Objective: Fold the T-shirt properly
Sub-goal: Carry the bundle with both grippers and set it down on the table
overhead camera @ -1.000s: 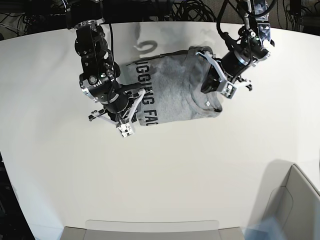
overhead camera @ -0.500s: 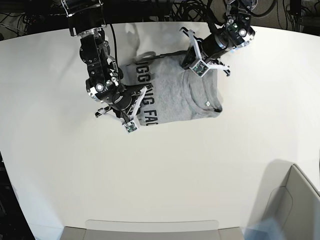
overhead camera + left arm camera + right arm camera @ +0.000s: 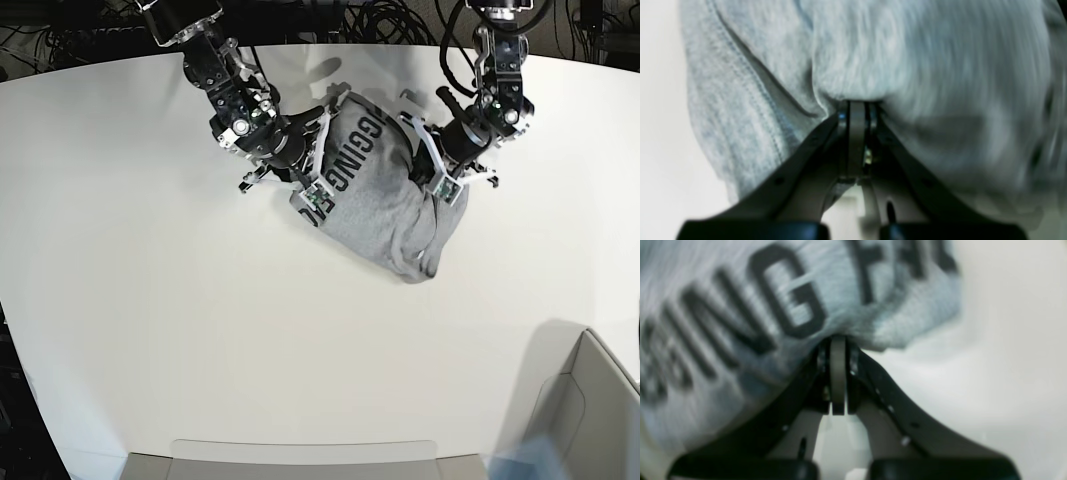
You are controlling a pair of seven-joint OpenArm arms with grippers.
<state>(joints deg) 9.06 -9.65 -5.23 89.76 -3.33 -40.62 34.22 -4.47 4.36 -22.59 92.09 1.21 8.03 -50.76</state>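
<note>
The T-shirt (image 3: 385,205), soft heather-grey knit with a stitched hem and black block lettering, hangs bunched between both arms above the matte white table (image 3: 200,340), its lowest fold sagging toward 5 o'clock. The left gripper (image 3: 437,170), at 3 o'clock of the bundle, is clamped tight on plain cloth. The right gripper (image 3: 318,180), at 9 o'clock, is pinched on the lettered edge.

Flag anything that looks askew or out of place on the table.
The heather-grey cotton T-shirt is bunched and skewed, not flat: pinched between the left gripper and right gripper, its lettering twisted sideways and one end sagging toward the white table.
</note>
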